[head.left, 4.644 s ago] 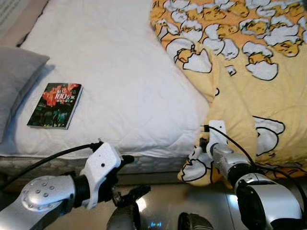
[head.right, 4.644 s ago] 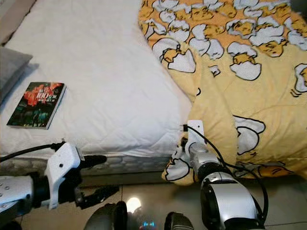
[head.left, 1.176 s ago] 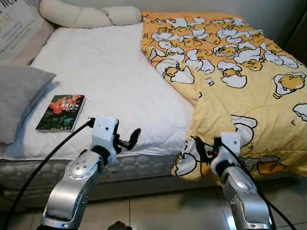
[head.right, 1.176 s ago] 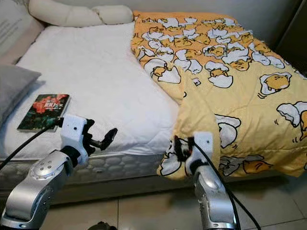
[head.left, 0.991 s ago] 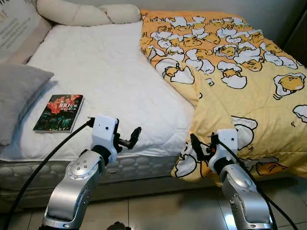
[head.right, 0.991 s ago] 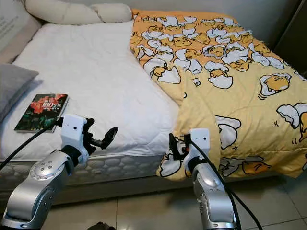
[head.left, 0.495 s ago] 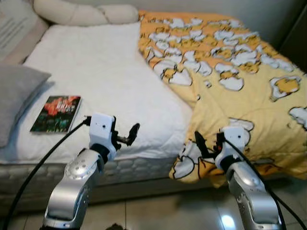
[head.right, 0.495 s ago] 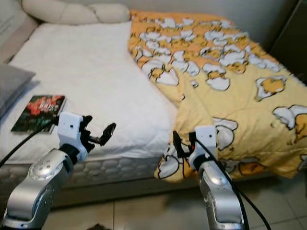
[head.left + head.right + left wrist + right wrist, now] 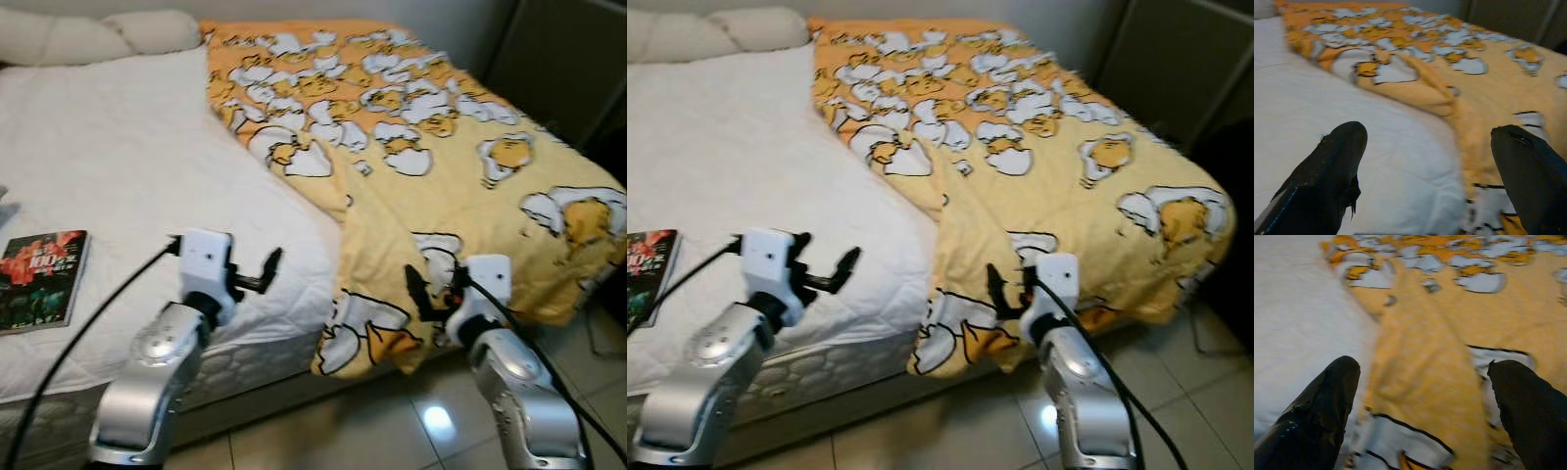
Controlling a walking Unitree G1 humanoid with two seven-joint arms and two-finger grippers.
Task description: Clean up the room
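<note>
On the white mattress, a yellow blanket covers half.

The yellow blanket is soft matt cloth, the white mattress cover quilted and dimpled, the book glossy-covered paper, the floor shiny tile, and the arms brushed silver metal.

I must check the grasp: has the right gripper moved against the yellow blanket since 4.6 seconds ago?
Yes. The right gripper was pressed on the yellow blanket at its hanging corner; now it is open and apart, in front of that edge, to the right of the corner.
</note>
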